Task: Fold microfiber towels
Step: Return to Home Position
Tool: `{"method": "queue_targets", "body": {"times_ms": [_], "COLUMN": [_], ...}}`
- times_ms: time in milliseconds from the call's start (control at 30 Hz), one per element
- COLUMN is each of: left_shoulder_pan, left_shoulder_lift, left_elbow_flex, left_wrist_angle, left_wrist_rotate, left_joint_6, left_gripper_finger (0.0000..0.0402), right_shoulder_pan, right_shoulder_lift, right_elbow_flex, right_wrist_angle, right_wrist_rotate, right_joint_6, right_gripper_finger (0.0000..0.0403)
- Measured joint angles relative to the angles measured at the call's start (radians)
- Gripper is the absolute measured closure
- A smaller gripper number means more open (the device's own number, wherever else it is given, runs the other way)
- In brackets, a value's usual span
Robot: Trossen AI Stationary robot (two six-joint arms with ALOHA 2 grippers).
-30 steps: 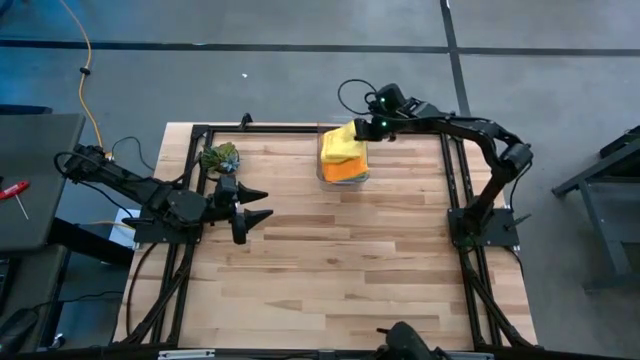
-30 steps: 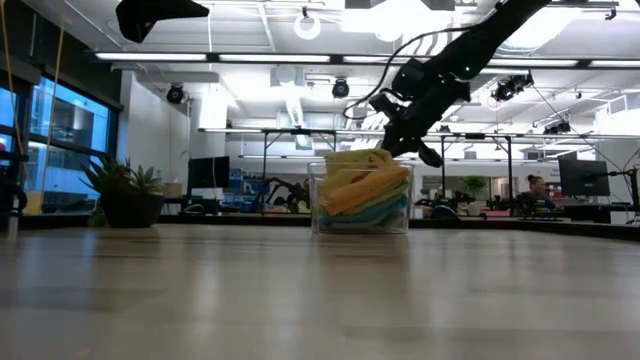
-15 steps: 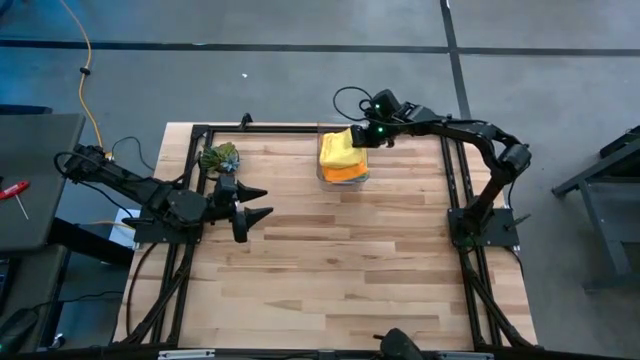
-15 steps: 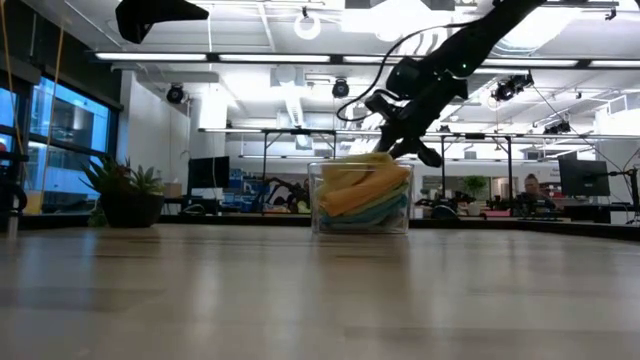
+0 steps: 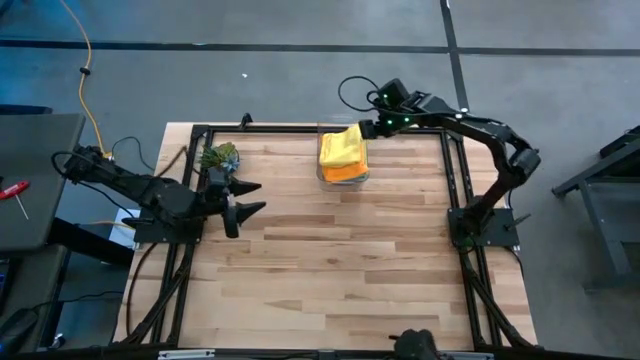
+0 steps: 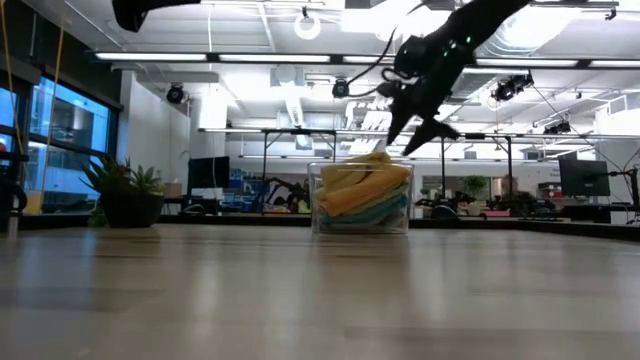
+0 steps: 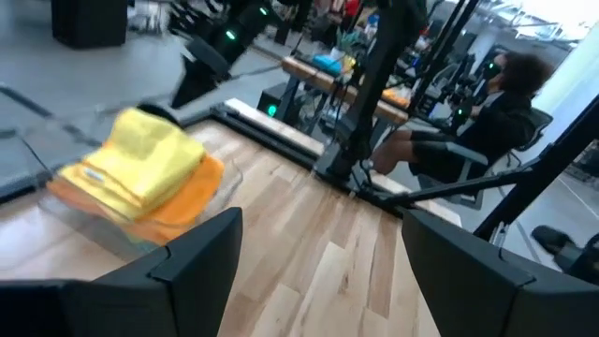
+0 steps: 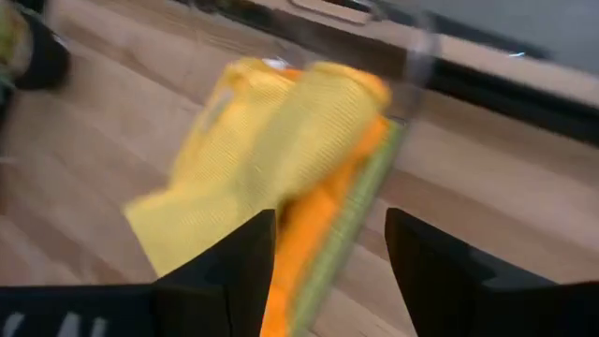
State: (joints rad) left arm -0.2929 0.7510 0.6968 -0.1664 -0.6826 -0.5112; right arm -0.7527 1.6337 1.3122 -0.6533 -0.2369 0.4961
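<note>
On the wooden tabletop (image 5: 330, 260), a clear box (image 6: 316, 200) holds the stacked towels, with the yellow towel (image 5: 342, 147) on top. The right hand (image 5: 362, 128) hovers just above the box, fingers apart and empty. The left hand (image 5: 252, 197) waits well apart, fingers spread.

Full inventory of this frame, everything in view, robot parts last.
Table: one, light wood, under both arms.
Clear bin: one, transparent, far middle of the table.
Yellow towel: one, top of the stack in the bin.
Orange towel: one, under the yellow.
Lime green towel: one, only its edge shows below the orange.
Teal towel: one, low in the stack.
Leafy clump: one, green, far left of the table.
Potted plant: one, green, in the room behind.
Person: one, dark top, seated beyond the table.
Left tool: open, empty, over the table's left side.
Right tool: open, empty, above the bin.
</note>
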Motion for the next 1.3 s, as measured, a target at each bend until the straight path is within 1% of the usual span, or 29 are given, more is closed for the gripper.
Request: {"method": "queue_targets", "body": {"times_ms": [200, 267, 333, 433, 500, 567, 667, 700, 767, 833, 867, 933, 1000, 1100, 1200, 1300], "left_shoulder_pan": [0.0, 0.0, 0.0, 0.0, 0.0, 0.0, 0.01, 0.022, 0.055, 0.097, 0.12, 0.164, 0.204, 0.249, 0.261, 0.253], "left_shoulder_lift": [-0.084, -0.11, -0.136, -0.167, -0.185, -0.207, -0.235, -0.243, -0.256, -0.268, -0.276, -0.297, -0.325, -0.374, -0.415, -0.431], "left_elbow_flex": [0.0, 0.0, 0.0, 0.0, -0.017, -0.054, -0.133, -0.16, -0.204, -0.231, -0.233, -0.234, -0.233, -0.233, -0.232, -0.232], "left_wrist_angle": [-0.001, -0.001, -0.001, 0.007, 0.062, 0.174, 0.408, 0.48, 0.565, 0.567, 0.535, 0.464, 0.425, 0.365, 0.287, 0.213], "left_wrist_rotate": [-0.014, -0.008, -0.006, 0.011, 0.045, 0.101, 0.209, 0.239, 0.279, 0.291, 0.294, 0.296, 0.3, 0.342, 0.36, 0.367], "left_joint_6": [0.087, 0.103, 0.11, 0.135, 0.157, 0.192, 0.258, 0.27, 0.279, 0.272, 0.271, 0.277, 0.281, 0.285, 0.27, 0.234], "left_gripper_finger": [0.0117, 0.0117, 0.0117, 0.0117, 0.0117, 0.0117, 0.0117, 0.0118, 0.0122, 0.013, 0.0134, 0.0147, 0.0163, 0.0199, 0.0254, 0.0333], "right_shoulder_pan": [0.023, 0.063, 0.123, 0.235, 0.325, 0.432, 0.586, 0.63, 0.712, 0.776, 0.8, 0.831, 0.85, 0.862, 0.86, 0.86], "right_shoulder_lift": [-0.115, -0.155, -0.218, -0.352, -0.456, -0.56, -0.684, -0.716, -0.762, -0.788, -0.792, -0.793, -0.79, -0.789, -0.789, -0.789], "right_elbow_flex": [0.014, 0.013, -0.025, -0.164, -0.289, -0.415, -0.573, -0.614, -0.669, -0.7, -0.706, -0.706, -0.706, -0.706, -0.706, -0.706], "right_wrist_angle": [-0.198, -0.252, -0.235, -0.098, 0.04, 0.214, 0.479, 0.563, 0.686, 0.734, 0.739, 0.74, 0.755, 0.784, 0.83, 0.882], "right_wrist_rotate": [0.131, 0.183, 0.213, 0.236, 0.237, 0.238, 0.26, 0.28, 0.339, 0.416, 0.45, 0.491, 0.492, 0.489, 0.491, 0.469], "right_joint_6": [-0.174, -0.214, -0.233, -0.188, -0.095, 0.003, 0.127, 0.146, 0.15, 0.125, 0.106, 0.032, -0.045, -0.084, -0.086, -0.11], "right_gripper_finger": [0.0206, 0.0206, 0.0206, 0.0206, 0.0206, 0.0206, 0.0206, 0.0206, 0.0206, 0.0206, 0.0206, 0.0206, 0.0206, 0.0206, 0.0206, 0.0206]}}
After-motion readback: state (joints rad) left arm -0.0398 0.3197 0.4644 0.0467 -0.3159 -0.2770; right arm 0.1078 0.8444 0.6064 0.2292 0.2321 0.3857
